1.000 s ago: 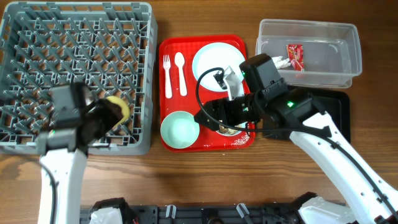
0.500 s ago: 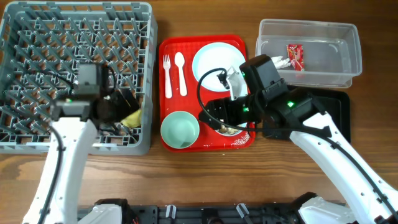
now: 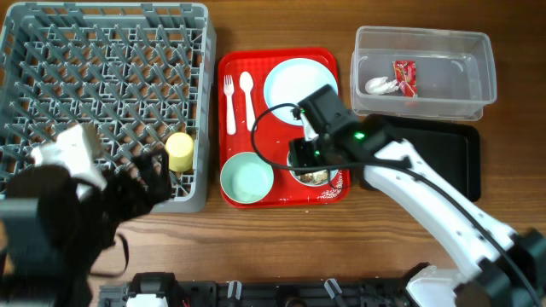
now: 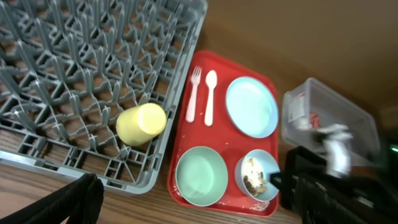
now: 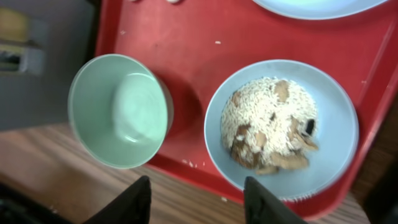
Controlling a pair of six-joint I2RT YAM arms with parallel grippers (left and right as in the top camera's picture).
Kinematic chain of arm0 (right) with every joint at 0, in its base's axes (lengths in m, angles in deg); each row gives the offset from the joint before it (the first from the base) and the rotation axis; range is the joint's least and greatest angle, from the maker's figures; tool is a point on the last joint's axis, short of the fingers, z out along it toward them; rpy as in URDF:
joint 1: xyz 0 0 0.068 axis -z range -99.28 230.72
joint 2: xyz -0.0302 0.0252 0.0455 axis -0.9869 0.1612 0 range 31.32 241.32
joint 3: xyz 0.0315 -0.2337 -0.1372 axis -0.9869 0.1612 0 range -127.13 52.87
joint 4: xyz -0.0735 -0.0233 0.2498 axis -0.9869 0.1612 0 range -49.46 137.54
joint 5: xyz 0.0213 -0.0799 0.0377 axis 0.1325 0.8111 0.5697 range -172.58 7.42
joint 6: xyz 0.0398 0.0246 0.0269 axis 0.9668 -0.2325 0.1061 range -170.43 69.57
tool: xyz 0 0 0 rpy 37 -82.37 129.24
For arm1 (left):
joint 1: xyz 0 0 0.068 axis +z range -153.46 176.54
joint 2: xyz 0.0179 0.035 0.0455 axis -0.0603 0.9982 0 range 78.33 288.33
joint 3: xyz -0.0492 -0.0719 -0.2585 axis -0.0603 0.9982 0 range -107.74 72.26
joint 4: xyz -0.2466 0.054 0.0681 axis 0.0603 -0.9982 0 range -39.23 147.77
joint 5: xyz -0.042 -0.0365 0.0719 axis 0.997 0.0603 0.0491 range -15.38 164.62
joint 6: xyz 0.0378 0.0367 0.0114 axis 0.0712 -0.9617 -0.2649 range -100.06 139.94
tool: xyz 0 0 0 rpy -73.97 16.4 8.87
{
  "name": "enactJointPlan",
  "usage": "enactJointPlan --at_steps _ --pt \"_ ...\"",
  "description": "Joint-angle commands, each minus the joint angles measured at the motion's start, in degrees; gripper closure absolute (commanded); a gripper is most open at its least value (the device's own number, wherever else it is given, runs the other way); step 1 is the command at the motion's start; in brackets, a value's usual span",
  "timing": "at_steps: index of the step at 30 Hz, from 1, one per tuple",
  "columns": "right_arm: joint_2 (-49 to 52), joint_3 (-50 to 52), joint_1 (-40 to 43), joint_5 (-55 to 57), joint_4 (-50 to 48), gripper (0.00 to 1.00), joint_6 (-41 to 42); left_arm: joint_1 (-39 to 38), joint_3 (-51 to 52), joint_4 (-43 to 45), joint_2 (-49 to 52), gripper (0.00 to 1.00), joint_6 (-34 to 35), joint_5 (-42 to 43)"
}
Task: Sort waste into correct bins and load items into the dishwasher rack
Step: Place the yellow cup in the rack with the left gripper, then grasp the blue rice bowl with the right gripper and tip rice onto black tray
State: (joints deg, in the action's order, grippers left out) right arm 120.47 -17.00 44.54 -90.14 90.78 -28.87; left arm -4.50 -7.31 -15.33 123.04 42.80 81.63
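Observation:
The grey dishwasher rack [image 3: 102, 51] fills the far left. The yellow cup [image 3: 179, 152] lies in its front right corner, also in the left wrist view [image 4: 141, 123]. My left gripper [image 3: 145, 175] is open and empty, above the front of the rack. On the red tray lie a white fork [image 3: 229, 104], spoon [image 3: 247, 95], pale blue plate [image 3: 290, 81] and an empty mint bowl [image 3: 247, 177]. My right gripper [image 5: 199, 205] is closing above the bowl [image 5: 339, 134] of rice scraps [image 5: 267, 118]. The red wrapper [image 3: 403, 77] and napkin [image 3: 380, 84] lie in the clear tub [image 3: 478, 60].
The red serving tray [image 3: 256, 194] sits mid-table between the rack and the bins. The flat black tray [image 3: 452, 162] lies in front of the clear tub, partly under my right arm. Bare wooden table runs along the front edge.
My left gripper let go of the yellow cup in the rack and pulled back toward the front left. My right gripper moved down over the rice bowl.

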Motion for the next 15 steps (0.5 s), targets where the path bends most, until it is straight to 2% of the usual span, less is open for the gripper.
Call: enactJointPlan --at_steps 1,3,7,9,13,15 --pt "7.8 0.2 -2.2 2.9 -2.8 0.56 3.0 -0.1 -0.6 -1.1 -4.2 0.00 -1.5 0.8" --pt "11.5 0.2 -2.5 6.6 -4.5 0.55 7.5 -0.1 -0.5 -1.6 -5.4 0.00 -1.5 0.8" --pt "16.7 0.2 -2.5 6.3 -7.8 0.56 8.9 -0.1 -0.5 -1.6 -5.4 0.00 -1.5 0.9" --pt "18.7 0.2 -2.5 6.4 -8.6 0.62 9.4 -0.1 -0.5 -1.6 -5.4 0.00 -1.5 0.9" --pt "20.2 0.2 -1.8 9.3 -8.2 0.96 12.1 -0.1 -0.5 -1.6 -5.4 0.00 -1.5 0.9" --pt "19.1 0.2 -1.0 9.3 -7.7 0.96 13.1 -0.1 -0.5 -1.6 -5.4 0.00 -1.5 0.9"
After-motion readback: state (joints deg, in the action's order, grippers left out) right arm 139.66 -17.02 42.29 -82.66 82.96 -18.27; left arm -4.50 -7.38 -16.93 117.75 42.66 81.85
